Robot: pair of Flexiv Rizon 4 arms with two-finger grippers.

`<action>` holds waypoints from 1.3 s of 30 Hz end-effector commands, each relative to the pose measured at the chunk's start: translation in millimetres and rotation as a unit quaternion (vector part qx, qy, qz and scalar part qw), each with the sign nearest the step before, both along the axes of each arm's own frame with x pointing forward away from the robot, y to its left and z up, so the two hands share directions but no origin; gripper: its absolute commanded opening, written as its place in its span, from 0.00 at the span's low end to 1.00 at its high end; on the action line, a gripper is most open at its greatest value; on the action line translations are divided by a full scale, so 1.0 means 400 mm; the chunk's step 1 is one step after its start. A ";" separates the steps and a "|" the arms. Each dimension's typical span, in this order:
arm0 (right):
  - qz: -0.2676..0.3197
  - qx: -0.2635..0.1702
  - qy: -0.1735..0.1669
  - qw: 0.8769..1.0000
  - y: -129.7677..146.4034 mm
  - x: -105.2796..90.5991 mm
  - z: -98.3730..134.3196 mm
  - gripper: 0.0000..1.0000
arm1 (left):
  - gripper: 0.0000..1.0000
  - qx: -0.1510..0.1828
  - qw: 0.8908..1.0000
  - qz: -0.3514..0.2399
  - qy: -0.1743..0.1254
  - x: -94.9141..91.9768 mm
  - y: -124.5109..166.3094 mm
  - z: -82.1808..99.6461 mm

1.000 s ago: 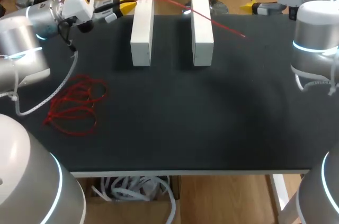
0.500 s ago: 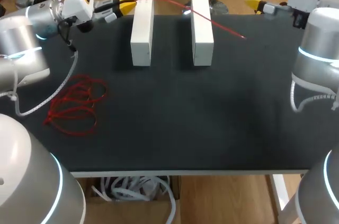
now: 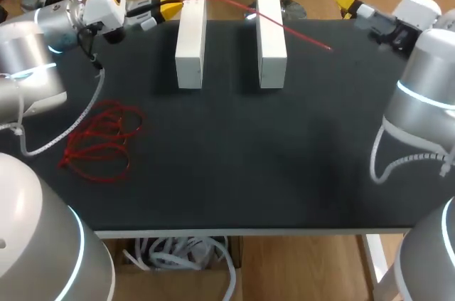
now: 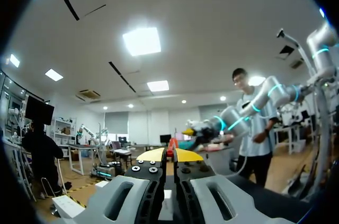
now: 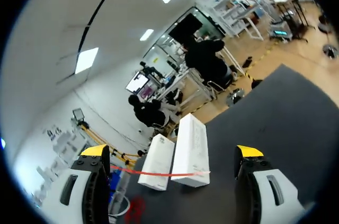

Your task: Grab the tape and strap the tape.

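Note:
A thin red tape (image 3: 284, 29) runs slantwise over the far ends of two white blocks, the left block (image 3: 190, 39) and the right block (image 3: 271, 39), and ends in the air over the mat at their right. My left gripper (image 3: 173, 6) is shut on the tape's left end beside the left block. In the left wrist view its yellow tips (image 4: 169, 155) press together. My right gripper (image 3: 346, 5) hangs at the table's far right corner, open and empty. From the right wrist view the gripper (image 5: 172, 152) faces both blocks, with the tape (image 5: 159, 172) stretched across them.
A loose tangle of red tape (image 3: 103, 137) lies on the black mat (image 3: 234, 159) at the left. A white cable (image 3: 71, 123) from my left arm droops beside it. The blocks stand parallel with a gap between them.
My right arm's wrist has swung to the right and nearer, turning its open gripper more towards the blocks. Left arm, tape and blocks have not moved.

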State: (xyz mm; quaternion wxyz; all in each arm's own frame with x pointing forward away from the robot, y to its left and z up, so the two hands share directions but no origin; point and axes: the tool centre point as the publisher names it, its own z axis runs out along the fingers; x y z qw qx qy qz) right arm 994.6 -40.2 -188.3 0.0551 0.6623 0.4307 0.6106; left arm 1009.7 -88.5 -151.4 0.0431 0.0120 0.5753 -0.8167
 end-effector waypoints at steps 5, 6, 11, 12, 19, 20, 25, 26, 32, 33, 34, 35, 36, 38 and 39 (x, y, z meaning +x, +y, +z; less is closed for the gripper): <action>-0.092 0.179 0.061 0.978 0.023 -0.042 -0.008 1.00 | 0.00 0.000 1.000 0.002 0.000 -0.004 -0.002 0.000; -0.087 0.178 0.064 0.978 0.022 -0.043 -0.007 1.00 | 0.00 0.000 1.000 0.002 0.000 -0.004 -0.002 0.000; -0.042 0.164 0.057 0.984 0.006 -0.043 0.006 1.00 | 0.00 0.000 1.000 0.002 0.000 -0.004 -0.002 0.000; -0.042 0.164 0.057 0.984 0.006 -0.043 0.006 1.00 | 0.00 0.000 1.000 0.002 0.000 -0.004 -0.002 0.000; -0.042 0.164 0.057 0.984 0.006 -0.043 0.006 1.00 | 0.00 0.000 1.000 0.002 0.000 -0.004 -0.002 0.000; -0.042 0.164 0.057 0.984 0.006 -0.043 0.006 1.00 | 0.00 0.000 1.000 0.002 0.000 -0.004 -0.002 0.000; -0.042 0.164 0.057 0.984 0.006 -0.043 0.006 1.00 | 0.00 0.000 1.000 0.002 0.000 -0.004 -0.002 0.000; -0.042 0.164 0.057 0.984 0.006 -0.043 0.006 1.00 | 0.00 0.000 1.000 0.002 0.000 -0.004 -0.002 0.000; -0.042 0.164 0.057 0.984 0.006 -0.043 0.006 1.00 | 0.00 0.000 1.000 0.002 0.000 -0.004 -0.002 0.000; -0.042 0.164 0.057 0.984 0.006 -0.043 0.006 1.00 | 0.00 0.000 1.000 0.002 0.000 -0.004 -0.002 0.000; -0.042 0.164 0.057 0.984 0.006 -0.043 0.006 1.00 | 0.00 0.000 1.000 0.002 0.000 -0.004 -0.002 0.000; -0.042 0.164 0.057 0.984 0.006 -0.043 0.006 1.00 | 0.00 0.000 1.000 0.002 0.000 -0.004 -0.002 0.000; -0.042 0.164 0.057 0.984 0.006 -0.043 0.006 1.00 | 0.00 0.000 1.000 0.002 0.000 -0.004 -0.002 0.000; -0.042 0.164 0.057 0.984 0.006 -0.043 0.006 1.00 | 0.00 0.000 1.000 0.002 0.000 -0.004 -0.002 0.000; -0.055 0.172 0.057 0.982 0.003 -0.043 0.003 1.00 | 0.00 0.000 1.000 0.002 0.000 -0.004 -0.002 0.000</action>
